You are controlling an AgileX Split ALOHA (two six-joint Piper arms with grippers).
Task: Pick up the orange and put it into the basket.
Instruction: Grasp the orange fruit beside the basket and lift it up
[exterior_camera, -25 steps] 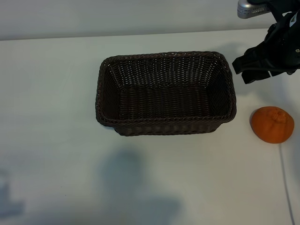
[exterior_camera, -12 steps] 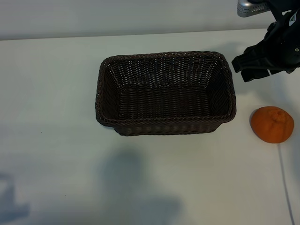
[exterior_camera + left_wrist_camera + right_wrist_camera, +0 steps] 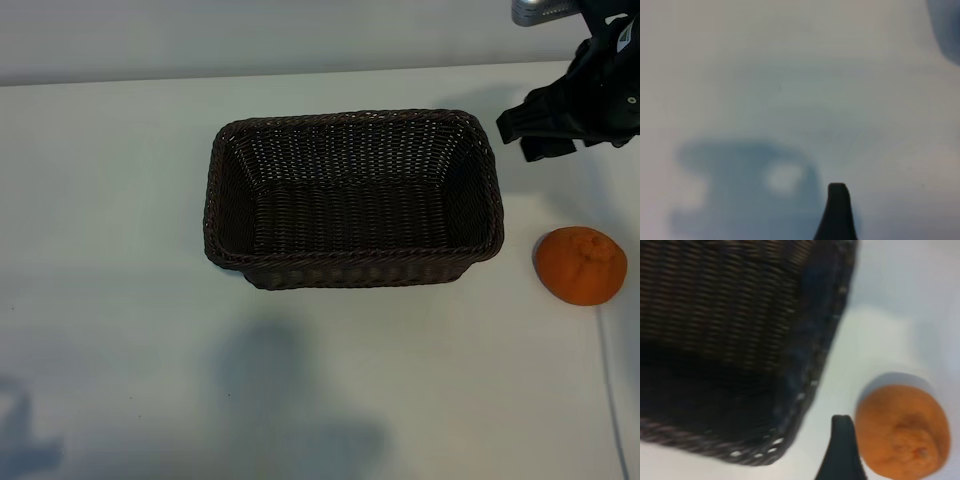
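Observation:
The orange (image 3: 581, 265) lies on the white table, right of the dark brown wicker basket (image 3: 228, 190), apart from it. The basket is empty. My right gripper (image 3: 531, 133) hovers open and empty beyond the basket's far right corner, farther back than the orange. In the right wrist view one black finger (image 3: 841, 452) shows between the basket's corner (image 3: 805, 390) and the orange (image 3: 902, 432). The left arm is outside the exterior view. Its wrist view shows one finger (image 3: 837, 215) over bare table, holding nothing.
A thin shadow runs along the table below the orange to the near edge. The table's far edge (image 3: 300, 78) meets a pale wall. Arm shadows fall on the near part of the table (image 3: 290, 400).
The right gripper has drifted slightly toward the far edge. The orange and the basket have not moved.

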